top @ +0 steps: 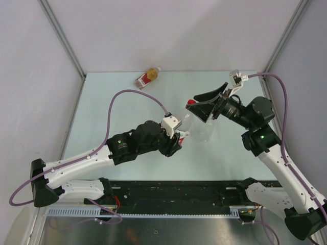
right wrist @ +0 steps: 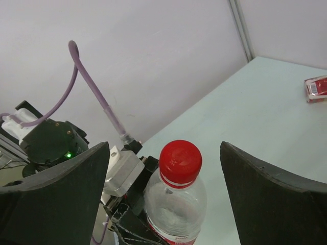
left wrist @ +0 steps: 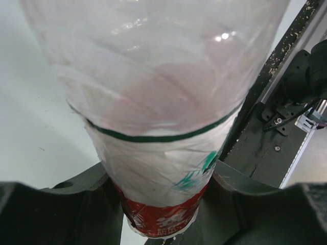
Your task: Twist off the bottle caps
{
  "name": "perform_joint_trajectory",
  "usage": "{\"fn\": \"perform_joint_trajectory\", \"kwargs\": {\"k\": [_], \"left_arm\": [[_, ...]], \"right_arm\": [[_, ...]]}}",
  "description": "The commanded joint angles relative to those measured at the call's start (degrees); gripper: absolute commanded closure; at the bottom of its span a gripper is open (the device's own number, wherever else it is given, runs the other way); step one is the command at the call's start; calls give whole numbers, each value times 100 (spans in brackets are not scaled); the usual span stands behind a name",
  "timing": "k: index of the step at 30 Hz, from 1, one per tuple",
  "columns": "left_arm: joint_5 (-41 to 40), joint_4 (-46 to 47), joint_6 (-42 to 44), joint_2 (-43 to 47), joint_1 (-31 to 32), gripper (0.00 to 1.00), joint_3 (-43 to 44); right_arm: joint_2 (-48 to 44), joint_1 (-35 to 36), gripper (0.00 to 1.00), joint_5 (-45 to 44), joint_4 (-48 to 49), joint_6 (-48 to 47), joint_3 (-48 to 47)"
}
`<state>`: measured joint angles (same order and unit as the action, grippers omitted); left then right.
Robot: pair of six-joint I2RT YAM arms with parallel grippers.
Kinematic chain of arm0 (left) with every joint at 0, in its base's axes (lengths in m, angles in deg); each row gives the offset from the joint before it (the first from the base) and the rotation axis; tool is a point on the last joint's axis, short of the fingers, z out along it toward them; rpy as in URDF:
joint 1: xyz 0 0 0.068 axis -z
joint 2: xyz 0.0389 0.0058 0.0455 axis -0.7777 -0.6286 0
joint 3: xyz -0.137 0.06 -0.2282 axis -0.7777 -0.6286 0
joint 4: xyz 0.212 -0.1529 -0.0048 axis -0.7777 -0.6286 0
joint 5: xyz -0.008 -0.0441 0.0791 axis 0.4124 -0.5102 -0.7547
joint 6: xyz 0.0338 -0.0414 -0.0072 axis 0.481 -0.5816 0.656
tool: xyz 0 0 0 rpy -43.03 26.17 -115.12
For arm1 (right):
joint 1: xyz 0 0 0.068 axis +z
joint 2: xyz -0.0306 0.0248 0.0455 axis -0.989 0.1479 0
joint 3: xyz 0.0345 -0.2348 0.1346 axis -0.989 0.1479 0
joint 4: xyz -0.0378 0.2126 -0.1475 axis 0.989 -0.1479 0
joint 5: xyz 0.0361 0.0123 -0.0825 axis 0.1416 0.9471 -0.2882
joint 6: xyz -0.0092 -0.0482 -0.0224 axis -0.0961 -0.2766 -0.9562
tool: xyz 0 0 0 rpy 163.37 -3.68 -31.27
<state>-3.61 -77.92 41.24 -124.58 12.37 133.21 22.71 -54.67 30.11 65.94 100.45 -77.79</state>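
Note:
My left gripper (left wrist: 161, 206) is shut on the lower body of a clear bottle with a red-white label (left wrist: 158, 102), holding it off the table (top: 102, 107) with its neck pointing toward the right arm. Its bright red cap (right wrist: 180, 161) sits on the neck, seen in the top view as the red cap (top: 191, 103). My right gripper (right wrist: 164, 153) is open with one finger on either side of the cap and a clear gap on both sides. From above, the right gripper (top: 197, 105) is at the cap and the left gripper (top: 179, 136) is below it.
A short amber bottle with a red-yellow label (top: 148, 77) lies at the table's back edge; its label (right wrist: 317, 87) also shows in the right wrist view. A clear unlabelled bottle shape (top: 205, 130) is just right of the held bottle. Grey walls enclose the table.

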Motion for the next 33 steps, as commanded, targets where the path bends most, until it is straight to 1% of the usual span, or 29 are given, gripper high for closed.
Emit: {"fn": "perform_joint_trajectory", "kwargs": {"k": [1,5,7,9,14,16,19,24,29,33], "left_arm": [[-116,33,-60,5,30,100,289],[-121,24,-60,0,31,100,304],[-105,22,-56,-11,30,100,306],[-90,19,-46,-21,30,100,307],[-73,23,-39,-41,30,100,309],[-67,24,-29,-41,32,100,307],[-38,23,-19,-17,36,100,295],[285,53,85,68,30,100,280],[1206,268,306,225,30,100,198],[2010,665,366,419,31,100,9]], "right_arm": [[20,68,9,-258,-94,-255,-36],[74,103,19,-278,-158,-332,-36],[101,123,26,-295,-202,-366,-41],[132,128,35,-299,-220,-372,-38],[172,130,65,-246,-171,-329,-39],[169,130,74,-170,-137,-330,-42],[145,124,83,85,-15,-342,-39],[127,120,91,720,337,-322,-29],[200,121,94,1481,886,-97,-30],[264,121,94,2059,1339,169,-31]]}}
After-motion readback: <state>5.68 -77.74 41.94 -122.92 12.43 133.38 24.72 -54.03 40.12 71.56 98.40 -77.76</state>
